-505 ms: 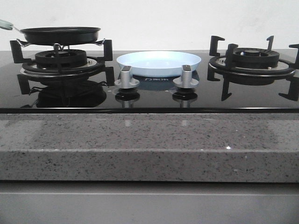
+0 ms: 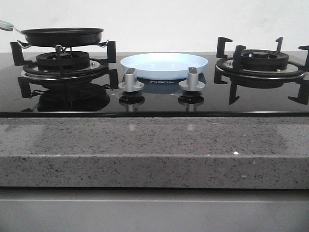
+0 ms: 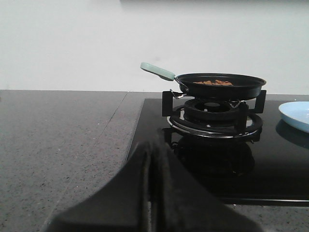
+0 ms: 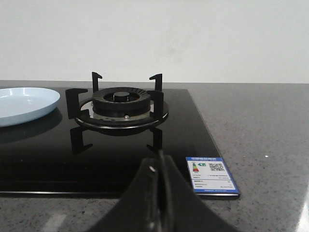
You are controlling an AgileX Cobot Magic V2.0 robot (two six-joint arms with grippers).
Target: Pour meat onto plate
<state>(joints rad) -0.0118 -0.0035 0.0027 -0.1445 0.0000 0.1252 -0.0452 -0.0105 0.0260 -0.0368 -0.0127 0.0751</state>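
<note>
The pale-blue plate (image 2: 163, 65) sits bare on the black glass hob (image 2: 154, 99) at the middle of the table (image 2: 154, 150), just behind the two silver knobs (image 2: 131, 80) and between the two burners. On the left burner (image 2: 63, 63), toward the table's left edge, rests a black frying pan (image 2: 63, 35) with its mint-green handle (image 2: 6, 24) pointing out past the left edge. The meat (image 3: 213, 82) lies inside that pan as a low heap of small orange-brown chunks, visible only from the left wrist view; the pan's rim hides it from the front. The right burner (image 2: 260, 60), toward the table's right edge, carries nothing. A blue energy label (image 4: 211, 175) sticks to the hob's front right corner.

The left tool (image 3: 150, 193) has its dark fingers pressed together with nothing between them, low over the speckled grey table, well apart from the pan. The right tool (image 4: 157, 193) is likewise closed on nothing, near the label and well apart from the plate.
</note>
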